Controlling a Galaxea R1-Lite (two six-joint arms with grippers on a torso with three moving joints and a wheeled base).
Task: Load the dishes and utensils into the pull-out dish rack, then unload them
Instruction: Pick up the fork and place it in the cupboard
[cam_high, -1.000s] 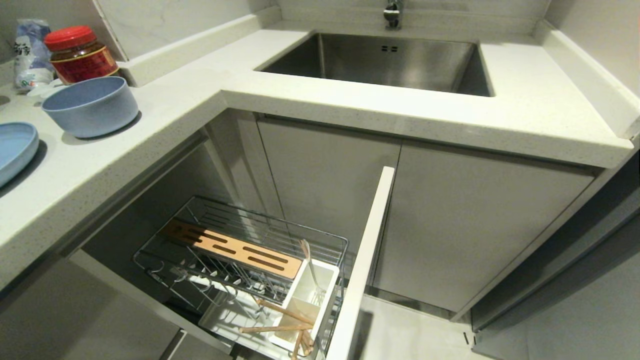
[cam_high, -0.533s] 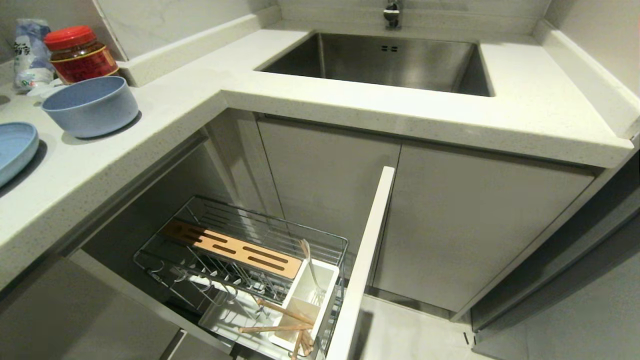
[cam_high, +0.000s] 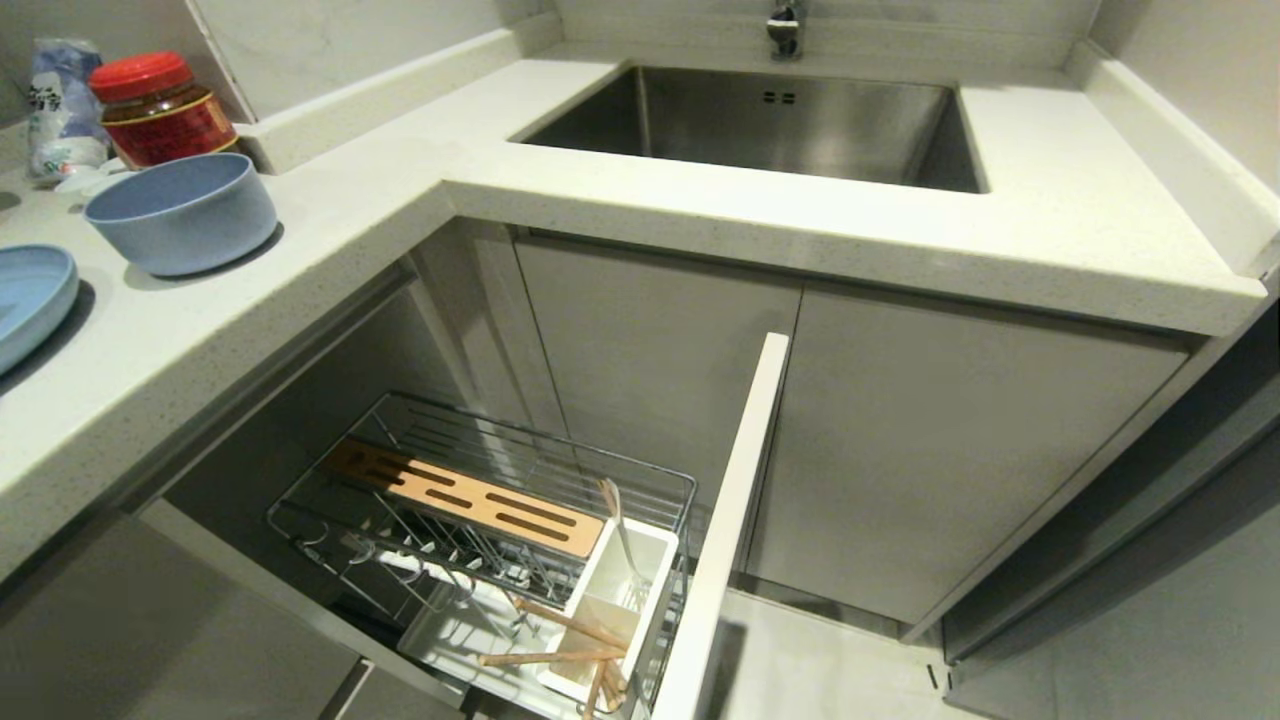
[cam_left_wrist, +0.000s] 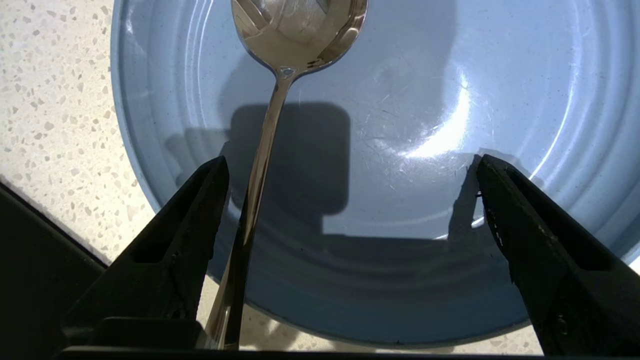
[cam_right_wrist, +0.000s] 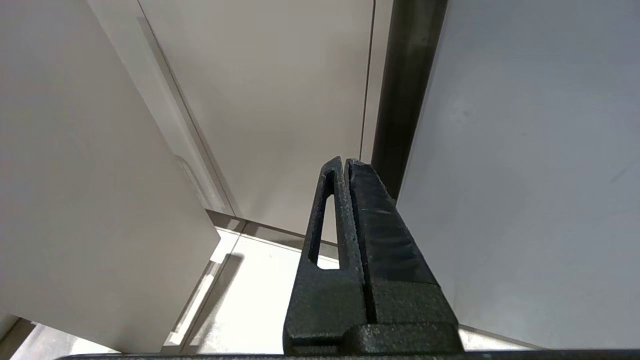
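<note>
Left end effector (cam_left_wrist: 350, 170) spread wide and empty over the blue plate (cam_left_wrist: 410, 100), seen only in its wrist view, spoon (cam_left_wrist: 265, 140) lying on the plate beside one finger, plate on the bench (cam_high: 180, 330) near the bowl (cam_high: 180, 212), chopsticks (cam_high: 560, 655) in the pull-out rack (cam_high: 480, 500) below the plate, right end effector (cam_right_wrist: 345, 165) closed, empty, beside cabinet doors.

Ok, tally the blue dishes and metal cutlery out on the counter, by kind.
Light blue plate: 1
Light blue bowl: 1
Silver spoon, lying on the plate: 1
Total: 3
</note>
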